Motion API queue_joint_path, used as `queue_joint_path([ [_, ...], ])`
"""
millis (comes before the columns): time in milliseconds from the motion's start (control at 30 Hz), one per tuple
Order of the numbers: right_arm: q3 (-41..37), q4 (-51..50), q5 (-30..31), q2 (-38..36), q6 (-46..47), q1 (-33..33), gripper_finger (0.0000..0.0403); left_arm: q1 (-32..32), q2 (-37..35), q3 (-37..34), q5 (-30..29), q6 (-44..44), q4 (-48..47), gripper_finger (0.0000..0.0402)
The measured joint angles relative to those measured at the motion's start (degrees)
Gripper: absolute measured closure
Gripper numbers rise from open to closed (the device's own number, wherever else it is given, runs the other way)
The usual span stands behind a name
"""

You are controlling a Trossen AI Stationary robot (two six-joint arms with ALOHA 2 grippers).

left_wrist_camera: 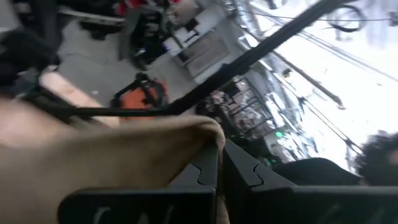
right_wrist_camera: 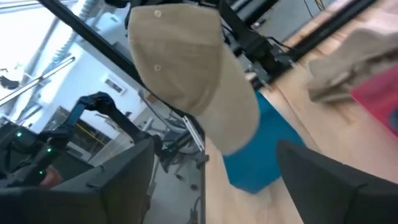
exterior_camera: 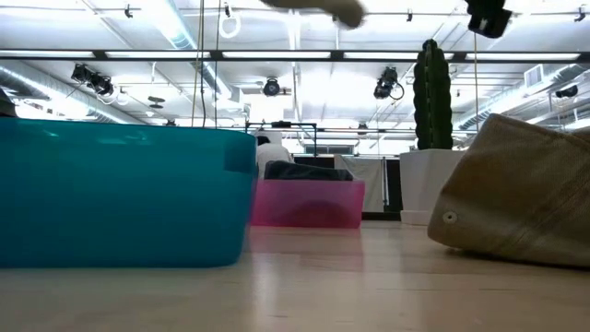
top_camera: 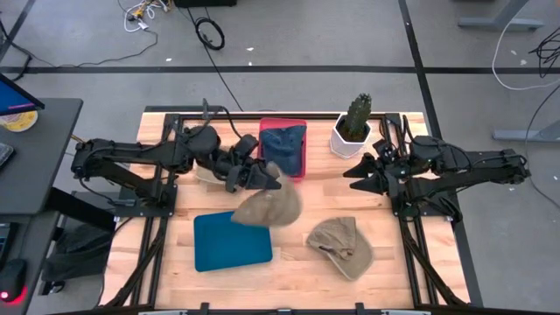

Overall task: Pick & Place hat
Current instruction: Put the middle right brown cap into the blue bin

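A tan hat [top_camera: 268, 208] hangs in the air over the far right corner of the teal bin [top_camera: 232, 241], with my left gripper [top_camera: 266, 180] shut on it. In the right wrist view this hat [right_wrist_camera: 186, 68] hangs crown-side on, in front of my right gripper [right_wrist_camera: 217, 186]. My right gripper [top_camera: 354, 177] stands open to the hat's right, apart from it and holding nothing. A second tan hat [top_camera: 341, 247] lies flat on the table to the right of the bin. A pink bin [top_camera: 284, 144] at the far middle holds a dark blue hat [top_camera: 282, 140]. My left gripper pinches an edge of the tan hat [left_wrist_camera: 202, 130] between its two shut fingers [left_wrist_camera: 239, 171], coming at it level from the table's left. The cloth folds over beside the fingers. The hat hangs below the gripper, lifted clear of the table and the bin.
A cactus in a white pot [top_camera: 353, 127] stands at the far right, close behind my right gripper. In the low view the teal bin [exterior_camera: 120, 194] fills the left and the lying hat [exterior_camera: 525, 194] the right. Bare wood lies along the near edge.
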Motion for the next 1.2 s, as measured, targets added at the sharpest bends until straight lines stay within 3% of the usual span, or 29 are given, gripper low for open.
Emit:
queue_joint_path([
  [100,0.00,-3.29,0.70,-1.06,0.83,0.02,0.0065,-1.65,0.00,0.00,-4.49,-0.50,-4.08,0.0397],
  [233,0.00,-6.29,1.02,-1.27,1.66,0.31,0.0092,-4.03,0.00,0.00,-11.29,-3.94,-8.47,0.0397],
  [500,0.00,-7.25,1.07,-0.11,0.88,0.79,0.0188,-9.06,-0.29,0.00,-27.18,-11.44,-14.41,0.0397],
  [800,0.01,-6.32,1.07,1.17,-1.78,0.79,0.0288,-16.49,-0.42,0.04,-38.51,-17.36,-22.30,0.0397],
  [1000,0.07,-5.95,1.07,2.19,-4.17,0.79,0.0350,-22.41,-0.42,0.04,-47.81,-26.79,-32.03,0.0397],
  [1200,0.07,-5.90,1.03,2.49,-6.29,0.79,0.0398,-27.46,-0.91,0.02,-58.42,-30.66,-31.94,0.0397],
])
